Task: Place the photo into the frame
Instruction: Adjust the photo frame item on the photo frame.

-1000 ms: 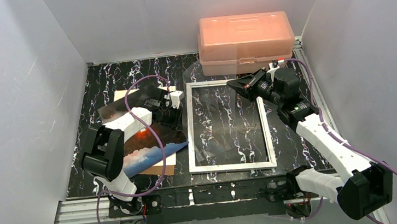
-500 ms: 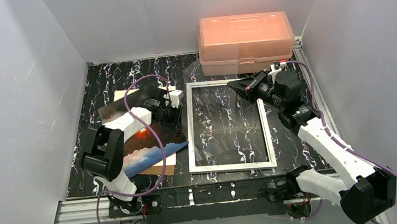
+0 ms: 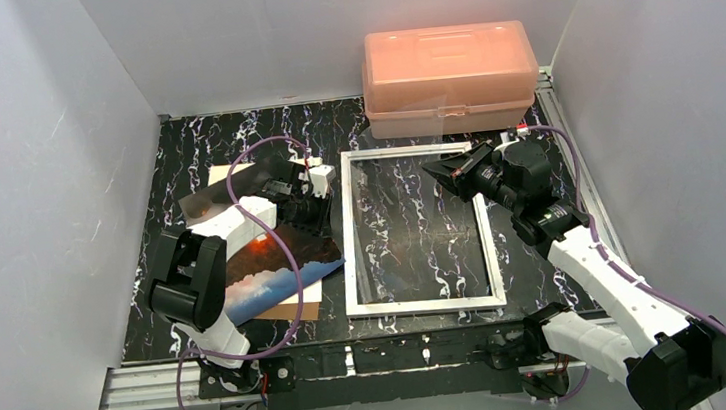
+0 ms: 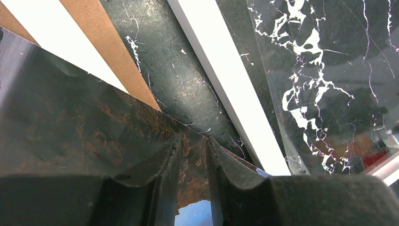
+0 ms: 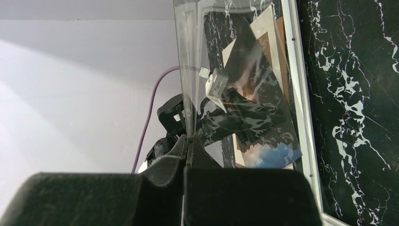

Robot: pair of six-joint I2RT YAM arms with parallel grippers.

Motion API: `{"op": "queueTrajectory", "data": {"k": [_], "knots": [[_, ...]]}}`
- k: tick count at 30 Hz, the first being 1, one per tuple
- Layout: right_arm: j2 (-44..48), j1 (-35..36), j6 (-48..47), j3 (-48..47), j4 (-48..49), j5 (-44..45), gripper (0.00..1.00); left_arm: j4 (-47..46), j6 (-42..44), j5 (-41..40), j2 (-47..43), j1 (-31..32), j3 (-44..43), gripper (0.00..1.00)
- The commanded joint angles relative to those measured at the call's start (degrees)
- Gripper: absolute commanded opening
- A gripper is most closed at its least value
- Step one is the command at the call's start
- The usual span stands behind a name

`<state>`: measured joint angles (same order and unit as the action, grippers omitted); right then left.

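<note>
**Photo lies left of the frame, left arm on it**

The photo (image 3: 274, 264) sits on the left half of the table (image 3: 232, 137), on a brown board (image 3: 294, 310), just beside the frame's left rail; it is skewed to the table edges, with its blue-white end toward the near edge and its dark end toward the far-left corner; the arm covers too much of it to fix the long axis.

The left gripper (image 3: 317, 207) is at the photo's far-right edge; in the wrist view its fingers (image 4: 169, 160) stand narrowly apart with print surface showing in the gap; nothing is clearly pinched.

The frame (image 3: 347, 237) lies flat at mid-table, long axis running near edge to far edge, directly right of the photo; the left arm is by far the nearer to the print.

The right gripper (image 3: 433, 168), at the frame's far-right corner, is clamped tight on the clear pane (image 5: 235, 94), which is tipped up off the frame; it still hangs over the opening, in the print's way.

The coming move is judged a short carry rightward, plus a turn to square the print with the rails.

A pink box (image 3: 447, 76) stands at the far edge.
</note>
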<state>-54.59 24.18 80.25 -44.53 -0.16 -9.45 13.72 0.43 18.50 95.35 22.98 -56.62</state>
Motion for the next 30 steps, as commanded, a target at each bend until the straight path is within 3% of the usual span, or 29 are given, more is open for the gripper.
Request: {"op": "queueTrajectory", "data": {"k": [1,26,30], "knots": [[1.44,0.42,0.69,-0.78,2.25,0.58,0.01,0.9,0.63,0.5,-0.85,-0.39,0.64,0.24],[2.02,1.75,3.48,-3.1,2.94,2.39,0.01,1.02,0.28,0.58,-0.35,-0.4,0.46,0.19],[1.43,2.81,3.78,-3.52,3.86,3.27,0.01,0.92,-0.07,-0.18,-0.19,-0.84,0.33,0.25]]}}
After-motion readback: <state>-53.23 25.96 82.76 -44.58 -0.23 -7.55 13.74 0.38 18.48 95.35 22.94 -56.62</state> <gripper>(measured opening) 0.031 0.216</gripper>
